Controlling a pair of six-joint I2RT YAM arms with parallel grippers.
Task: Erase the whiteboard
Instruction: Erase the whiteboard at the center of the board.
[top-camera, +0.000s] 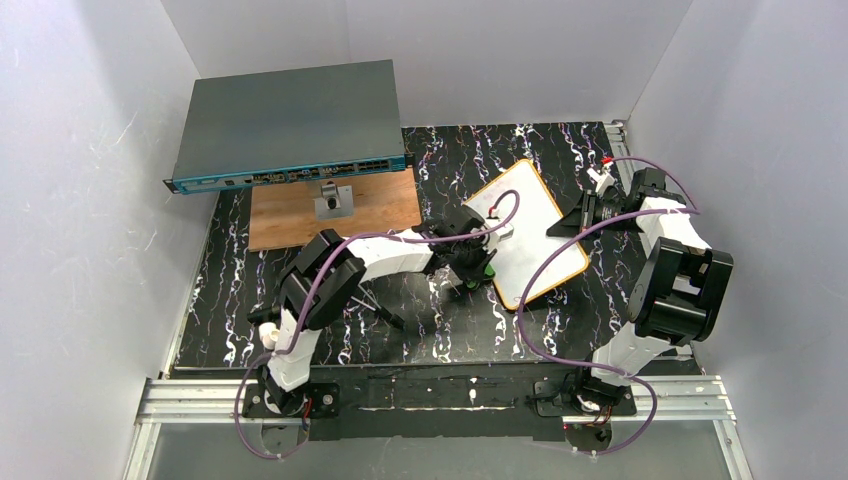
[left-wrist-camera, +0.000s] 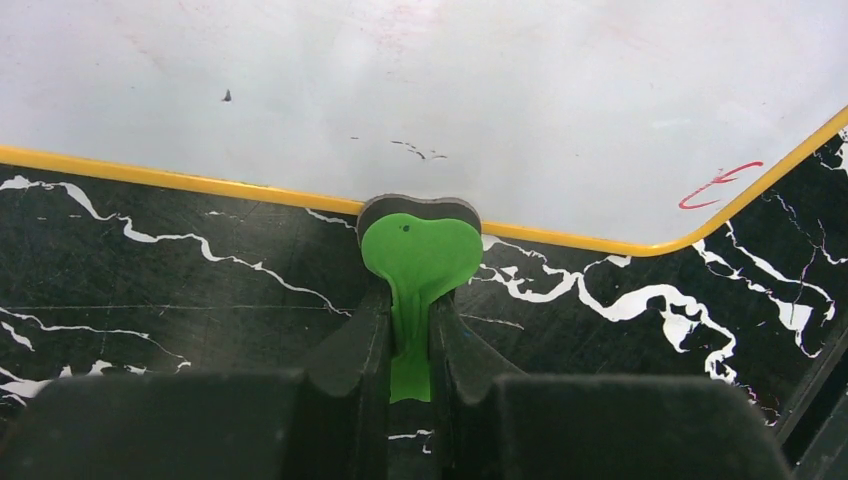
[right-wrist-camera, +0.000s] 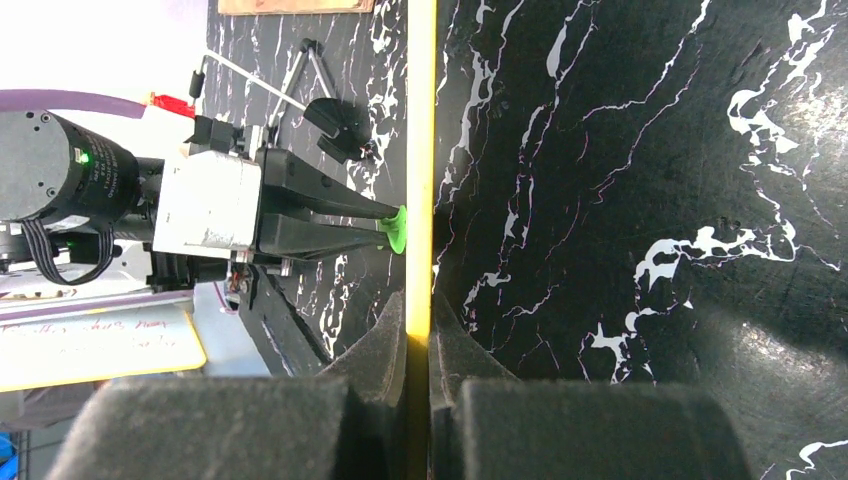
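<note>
The right gripper (right-wrist-camera: 420, 322) clamps the whiteboard (top-camera: 540, 235) by its rim, while the left gripper (left-wrist-camera: 410, 312) pinches a green eraser (left-wrist-camera: 420, 252) against the whiteboard's opposite edge.

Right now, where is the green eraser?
The green eraser is clamped in the left gripper; in the top view it sits near the centre, at the left orange rim of the whiteboard.

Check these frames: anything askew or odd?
Yes. The green eraser in the left fingers sits at the whiteboard rim. The right fingers pinch the board's edge, and a red mark sits unerased near its corner.
</note>
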